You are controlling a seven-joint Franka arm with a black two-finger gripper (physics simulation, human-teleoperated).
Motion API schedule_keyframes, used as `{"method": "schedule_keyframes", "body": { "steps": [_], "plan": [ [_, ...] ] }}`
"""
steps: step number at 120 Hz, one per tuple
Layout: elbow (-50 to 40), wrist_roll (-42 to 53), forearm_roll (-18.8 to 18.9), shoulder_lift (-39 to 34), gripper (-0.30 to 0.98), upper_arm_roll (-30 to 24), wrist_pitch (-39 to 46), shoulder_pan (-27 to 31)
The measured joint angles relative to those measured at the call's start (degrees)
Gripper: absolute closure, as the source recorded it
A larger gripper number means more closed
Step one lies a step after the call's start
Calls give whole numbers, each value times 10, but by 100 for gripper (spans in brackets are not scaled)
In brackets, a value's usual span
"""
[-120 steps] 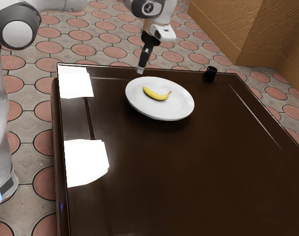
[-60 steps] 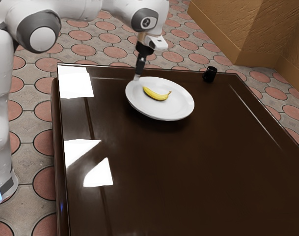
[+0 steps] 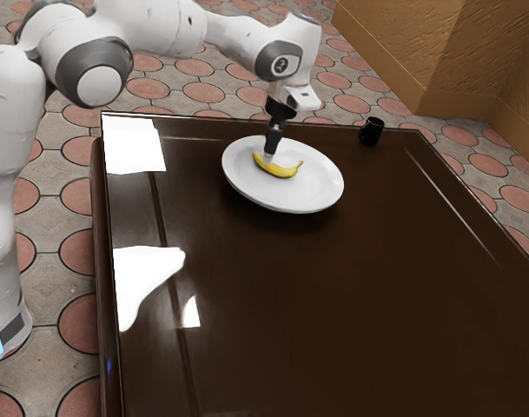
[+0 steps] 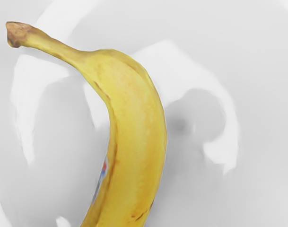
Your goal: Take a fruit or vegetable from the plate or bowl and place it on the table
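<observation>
While the banana [image 3: 284, 171] lies on the plate [image 3: 309, 196], stem [image 3: 300, 162] toward the exterior view's right, the hand [image 3: 269, 159] reaches down at the banana's other end; a grasp should cross its long axis. Whether the hand is spread or closed I cannot tell.

- With twelve at the exterior view's top, white plate [image 3: 303, 195] on glossy dark-brown table [image 3: 333, 304]
- Banana [image 3: 284, 171] in it, stem toward three o'clock
- Gripper [image 3: 269, 158] at its ten-o'clock end, contact unclear
- Black mug [image 3: 372, 131] well apart, two o'clock from the plate
- White arm's base [image 3: 5, 328] at the view's eight o'clock
- Tan wall [image 3: 420, 61] between one and two
</observation>
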Motion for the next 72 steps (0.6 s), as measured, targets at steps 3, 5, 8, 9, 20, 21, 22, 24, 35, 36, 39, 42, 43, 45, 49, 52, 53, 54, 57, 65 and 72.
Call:
{"method": "schedule_keyframes", "body": {
  "steps": [3, 5, 8, 9, 20, 21, 22, 24, 35, 36, 39, 42, 43, 45, 49, 52, 53, 54, 57, 65, 72],
  "plan": [
    [1, 1, -1, 4, 0, 0, 1, 0],
    [1, 1, -2, 7, 0, 0, 2, 1],
    [1, 2, -2, 10, 0, 0, 3, 1],
    [1, 2, -2, 11, 0, 0, 3, 1],
    [2, 5, -4, 24, 0, 0, 6, 2],
    [2, 5, -4, 25, 0, 0, 7, 2],
    [2, 5, -4, 27, 0, 0, 7, 2],
    [2, 5, -4, 29, 0, 0, 8, 2],
    [2, 7, -6, 43, 0, 0, 13, 2],
    [2, 7, -6, 43, 0, 0, 13, 2],
    [3, 8, -6, 44, 0, 0, 14, 2],
    [5, 8, -7, 45, 0, 0, 15, 2],
    [6, 8, -7, 46, 0, 0, 15, 2],
    [7, 9, -7, 46, 0, 0, 15, 2],
    [9, 9, -7, 47, 1, 0, 16, 2],
    [12, 10, -7, 48, 1, 0, 17, 2],
    [14, 10, -7, 49, 1, -1, 17, 2],
    [14, 10, -7, 49, 1, -1, 17, 2],
    [18, 10, -7, 51, 1, -1, 18, 2],
    [24, 11, -8, 53, 2, -1, 22, 1],
    [26, 11, -14, 54, 5, -2, 25, 1]
  ]
}}
